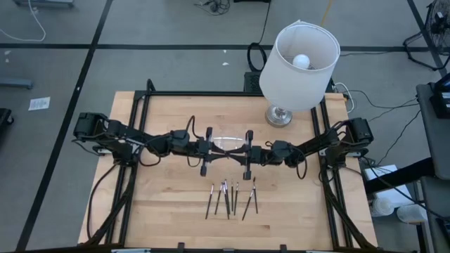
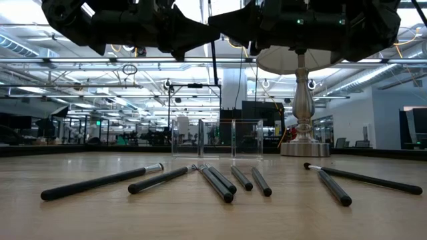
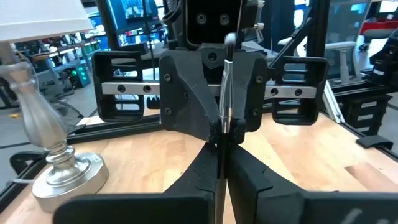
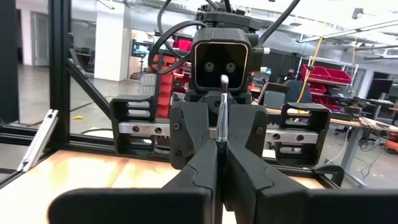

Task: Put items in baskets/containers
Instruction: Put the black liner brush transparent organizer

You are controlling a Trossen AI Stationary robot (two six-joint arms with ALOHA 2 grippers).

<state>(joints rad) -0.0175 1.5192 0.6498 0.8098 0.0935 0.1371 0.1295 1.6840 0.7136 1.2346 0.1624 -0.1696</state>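
Both arms reach in level from the sides, and their fingertips meet over the table's middle, above the clear tray (image 1: 226,143) (image 2: 217,139). My left gripper (image 1: 222,148) (image 3: 221,158) and my right gripper (image 1: 231,150) (image 4: 219,158) are both shut. A thin silvery stick (image 3: 226,81) (image 4: 222,109) stands up from where the tips meet. Several dark sticks (image 1: 230,198) (image 2: 220,181) lie flat on the wood, nearer than the tray. The low view cuts off both grippers at its top. My left gripper pinches the stick's upper part (image 3: 220,134) between its two fingertips, coming in level from the table's left. The stick rises nearly upright above the fingers, clear of the table. What is below the fingers is hidden. My right gripper pinches the stick's upper part (image 4: 219,134) between its fingertips, coming in level from the table's right. The stick stands upright above the fingers, in front of the left gripper. Both grippers hold the same stick.
A white-shaded lamp (image 1: 299,67) stands on a silver base (image 1: 279,116) (image 2: 303,143) at the far right of the table, close behind the right arm. Black frame rails (image 1: 140,140) run along both sides. Bare wood lies around the loose sticks.
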